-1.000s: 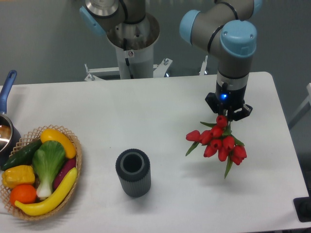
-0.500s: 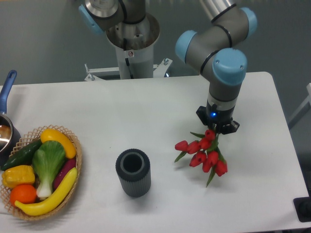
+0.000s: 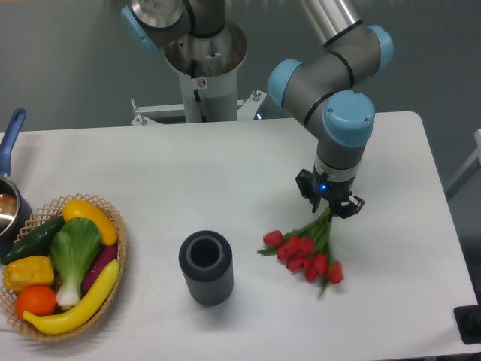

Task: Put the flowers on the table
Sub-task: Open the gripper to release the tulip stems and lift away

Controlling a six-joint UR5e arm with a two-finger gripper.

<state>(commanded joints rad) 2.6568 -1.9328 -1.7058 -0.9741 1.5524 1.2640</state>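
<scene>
The flowers (image 3: 303, 254), a bunch of red tulip buds with green stems, hang low over the white table (image 3: 240, 158) right of the middle; the buds look to touch or nearly touch the top. My gripper (image 3: 328, 204) points down and is shut on the stems' upper end. The stems run from the fingers down and left to the buds. The arm's blue-capped wrist is straight above the gripper.
A dark grey ribbed cylinder vase (image 3: 206, 267) stands left of the flowers. A wicker basket (image 3: 120, 237) of vegetables and fruit sits at the left front. A blue-handled pan (image 3: 9, 192) is at the far left edge. The robot base (image 3: 204, 68) stands behind the table.
The gripper has moved left and down with the flowers. The bunch has tilted flatter and its buds have come down to the tabletop.
</scene>
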